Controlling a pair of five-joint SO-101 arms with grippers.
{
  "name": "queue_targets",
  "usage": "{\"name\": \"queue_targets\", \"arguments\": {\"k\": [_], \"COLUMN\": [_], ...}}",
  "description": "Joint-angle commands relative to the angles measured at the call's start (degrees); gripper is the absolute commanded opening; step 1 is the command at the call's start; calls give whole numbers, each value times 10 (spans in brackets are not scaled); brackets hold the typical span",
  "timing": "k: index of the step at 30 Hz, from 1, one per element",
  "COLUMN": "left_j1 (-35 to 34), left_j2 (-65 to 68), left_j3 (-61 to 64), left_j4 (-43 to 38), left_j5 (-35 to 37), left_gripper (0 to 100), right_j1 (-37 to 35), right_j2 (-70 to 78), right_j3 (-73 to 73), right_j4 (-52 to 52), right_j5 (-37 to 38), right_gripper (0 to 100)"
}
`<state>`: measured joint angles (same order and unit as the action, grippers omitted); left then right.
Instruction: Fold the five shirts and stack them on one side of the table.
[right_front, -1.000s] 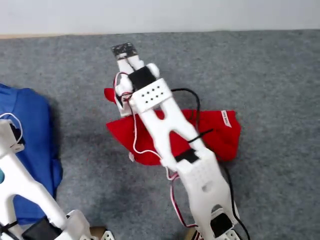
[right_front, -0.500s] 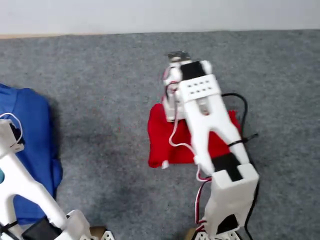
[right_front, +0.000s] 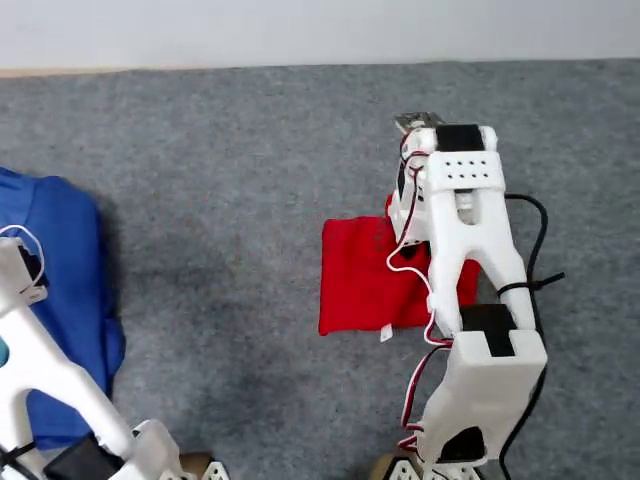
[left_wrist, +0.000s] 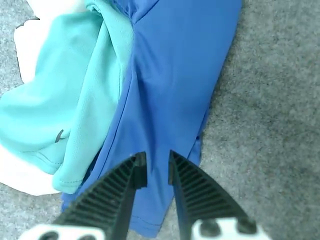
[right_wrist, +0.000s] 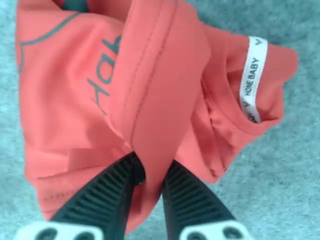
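Observation:
A red shirt (right_front: 355, 280) lies folded into a compact rectangle right of the table's middle. My right gripper (right_wrist: 150, 172) is shut on a raised fold of the red shirt (right_wrist: 100, 75), whose white neck label (right_wrist: 252, 75) shows beside it. From above, the right gripper (right_front: 405, 185) sits over the shirt's middle. A blue shirt (right_front: 60, 270) lies at the table's left edge. My left gripper (left_wrist: 157, 162) hovers over the blue shirt (left_wrist: 170, 75), fingers a narrow gap apart and holding nothing. A teal shirt (left_wrist: 70, 100) lies tucked against the blue one.
The grey carpeted table (right_front: 200, 150) stretches between the two shirts. A white garment (left_wrist: 30, 45) lies beneath the teal shirt. The left arm (right_front: 50, 380) stands at the front left, and the right arm's base (right_front: 470, 410) at the front right.
The right arm has swung from the table's middle to the right, carrying the red shirt's left side over. The shirt went from wide and spread to a narrower rectangle. The left arm stayed still.

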<state>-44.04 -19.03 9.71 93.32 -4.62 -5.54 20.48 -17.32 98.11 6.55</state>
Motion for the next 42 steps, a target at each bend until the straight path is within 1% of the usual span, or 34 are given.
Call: {"name": "queue_targets", "arguments": {"k": [1, 7, 14, 16, 20, 21, 23, 25, 28, 32, 35, 39, 42], "left_j1": [3, 2, 2, 2, 2, 2, 2, 2, 2, 2, 2, 2, 2], "left_j2": [-21, -21, -21, -22, -22, -22, -22, -22, -22, -22, -22, -22, -22], "left_j3": [-1, -1, -1, -2, -8, -8, -8, -8, -8, -8, -8, -8, -8], "left_j4": [-6, -6, -6, -5, 13, 18, 20, 25, 25, 26, 26, 35, 50], "left_j5": [0, 0, 0, 0, -3, -4, -4, -4, -4, -4, -4, -3, -2], "left_gripper": [90, 90, 90, 90, 90, 90, 90, 90, 90, 90, 90, 90, 90], "right_j1": [18, 20, 32, 50, 86, 92, 98, 98, 93, 82, 50, -19, -57], "right_j2": [-36, -36, -36, -39, -43, -43, -43, -43, -44, -76, -109, -130, -130], "right_j3": [7, 19, 18, 17, 8, -2, -24, -56, -112, -124, -124, -106, -45], "right_j4": [-24, -55, -59, -56, -36, -29, -16, 6, 44, 48, 48, 48, 47], "right_j5": [9, 33, 64, 62, 60, 54, 30, 17, 16, 15, 13, 21, 13], "right_gripper": [8, 8, 16, 70, 261, 292, 315, 314, 314, 296, 200, 5, 28]}}
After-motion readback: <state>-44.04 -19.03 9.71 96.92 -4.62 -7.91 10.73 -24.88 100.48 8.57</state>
